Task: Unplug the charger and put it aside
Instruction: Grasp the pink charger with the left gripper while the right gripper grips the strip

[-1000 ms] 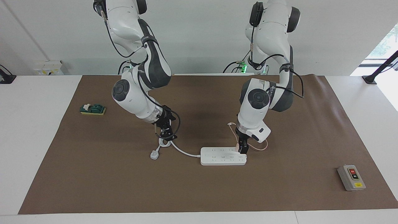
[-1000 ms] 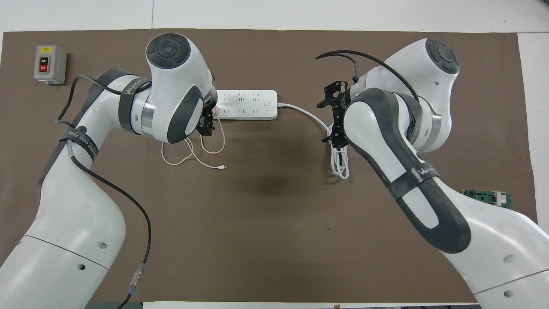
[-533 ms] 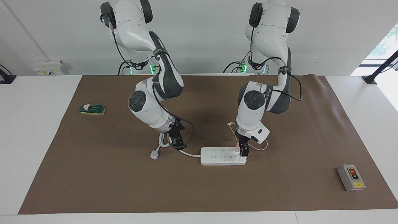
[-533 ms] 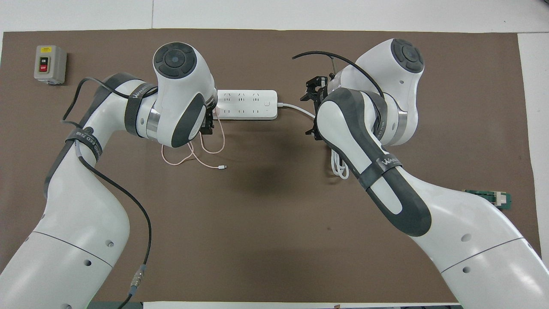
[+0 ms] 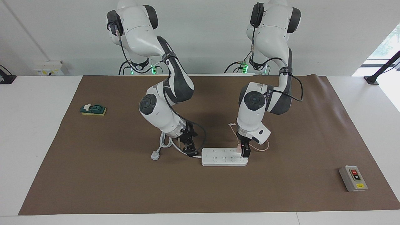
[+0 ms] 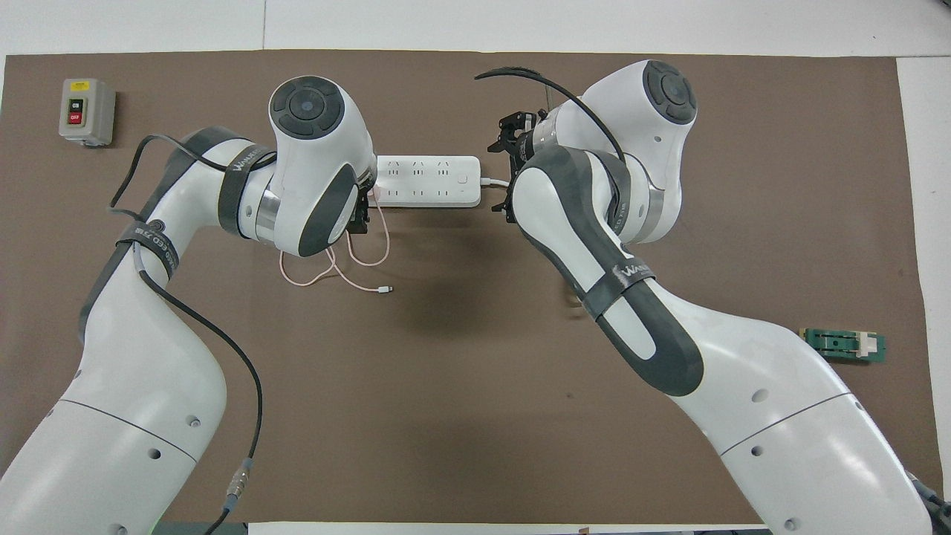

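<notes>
The small, rigid, presumably light charger (image 5: pixel 239 149), seated at the power strip (image 5: pixel 223 160) at frame centre, is best gripped by its cube body, where the left gripper (image 5: pixel 244 152) is seen, jaw state indiscernible; the right gripper (image 5: pixel 190 151), jaws open, is seen at the strip's cord end.

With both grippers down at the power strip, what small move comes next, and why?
Probably the right gripper settles onto the power strip at its cord end to brace it. The left gripper is at the charger, which looks plugged in, so a lift could drag the strip along.
</notes>
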Controlling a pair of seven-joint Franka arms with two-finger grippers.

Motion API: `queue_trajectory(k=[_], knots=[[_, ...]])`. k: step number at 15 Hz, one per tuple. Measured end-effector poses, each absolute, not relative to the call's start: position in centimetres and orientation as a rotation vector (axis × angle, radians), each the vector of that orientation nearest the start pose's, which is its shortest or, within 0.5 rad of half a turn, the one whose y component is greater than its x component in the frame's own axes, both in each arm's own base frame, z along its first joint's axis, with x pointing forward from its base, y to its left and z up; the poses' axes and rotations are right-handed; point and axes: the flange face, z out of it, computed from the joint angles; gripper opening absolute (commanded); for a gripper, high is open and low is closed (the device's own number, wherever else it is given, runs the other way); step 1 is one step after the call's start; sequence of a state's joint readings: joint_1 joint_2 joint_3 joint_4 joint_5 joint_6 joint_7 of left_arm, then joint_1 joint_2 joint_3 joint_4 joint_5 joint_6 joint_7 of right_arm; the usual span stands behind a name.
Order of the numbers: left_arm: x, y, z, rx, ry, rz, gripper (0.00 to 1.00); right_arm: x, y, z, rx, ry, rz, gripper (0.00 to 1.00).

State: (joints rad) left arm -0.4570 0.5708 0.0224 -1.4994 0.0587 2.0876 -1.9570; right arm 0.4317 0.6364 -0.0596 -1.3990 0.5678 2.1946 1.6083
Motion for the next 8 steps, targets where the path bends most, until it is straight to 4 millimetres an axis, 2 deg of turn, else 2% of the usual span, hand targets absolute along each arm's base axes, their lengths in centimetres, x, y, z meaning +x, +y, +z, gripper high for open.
queue_trajectory(k=[2, 3, 4, 5, 6, 7, 8], knots=[[64.1, -29.8, 33.4, -2.305, -2.118, -0.104, 0.98, 67.6, 30.2, 33.8, -2.009, 1.899, 0.427, 1.0], [64.1, -29.8, 33.2, -2.309, -2.111, -0.104, 0.91, 67.5, 30.3, 32.7, -2.037, 1.909, 0.456, 1.0], [64.1, -29.9, 33.1, -2.314, -2.104, -0.104, 0.77, 67.8, 30.5, 32.0, -2.057, 1.913, 0.478, 1.0], [64.1, -30.0, 33.1, -2.32, -2.098, -0.106, 0.56, 68.2, 30.7, 31.5, -2.069, 1.91, 0.489, 1.0], [64.1, -30.1, 33.2, -2.325, -2.094, -0.108, 0.1, 68.6, 30.9, 31.3, -2.076, 1.906, 0.494, 1.0], [64.0, -30.2, 33.2, -2.336, -2.085, -0.11, 0.0, 68.8, 31.1, 31.2, -2.08, 1.9, 0.493, 1.0], [64.0, -30.3, 33.2, -2.352, -2.069, -0.111, 0.0, 69.0, 31.2, 31.2, -2.089, 1.896, 0.485, 1.0]])
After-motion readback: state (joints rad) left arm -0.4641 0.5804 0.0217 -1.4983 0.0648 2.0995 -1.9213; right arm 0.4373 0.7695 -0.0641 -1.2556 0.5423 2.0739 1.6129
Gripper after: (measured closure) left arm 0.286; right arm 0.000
